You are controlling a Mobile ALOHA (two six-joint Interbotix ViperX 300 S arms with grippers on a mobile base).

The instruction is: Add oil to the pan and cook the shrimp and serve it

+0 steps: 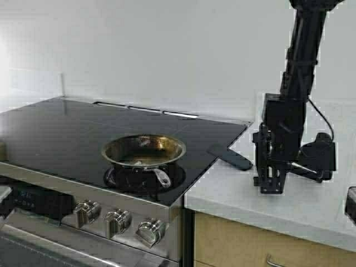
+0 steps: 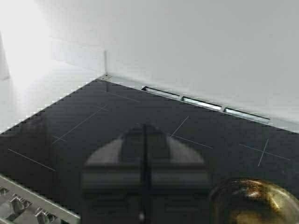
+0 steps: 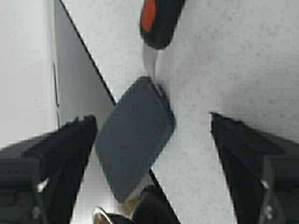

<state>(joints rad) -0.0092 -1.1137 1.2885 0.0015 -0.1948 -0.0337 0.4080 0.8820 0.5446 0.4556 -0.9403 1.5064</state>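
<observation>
The right gripper (image 1: 271, 186) is held wide open, pointing mostly sideways over the countertop (image 1: 289, 206), with a dark spatula (image 1: 231, 157) lying below and between its spread fingers. The spatula's long axis runs from the counter onto the stovetop (image 1: 67, 133). The pan (image 1: 143, 151) sits well to this gripper's left; the left gripper (image 2: 145, 172) is seen closed and empty above the stovetop.

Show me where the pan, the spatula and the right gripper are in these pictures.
pan (image 1: 143, 149): high view, browned inside.
spatula (image 3: 134, 139): right wrist view, flat dark blade.
right gripper (image 3: 152, 158): right wrist view, midway between open fingertips.
</observation>
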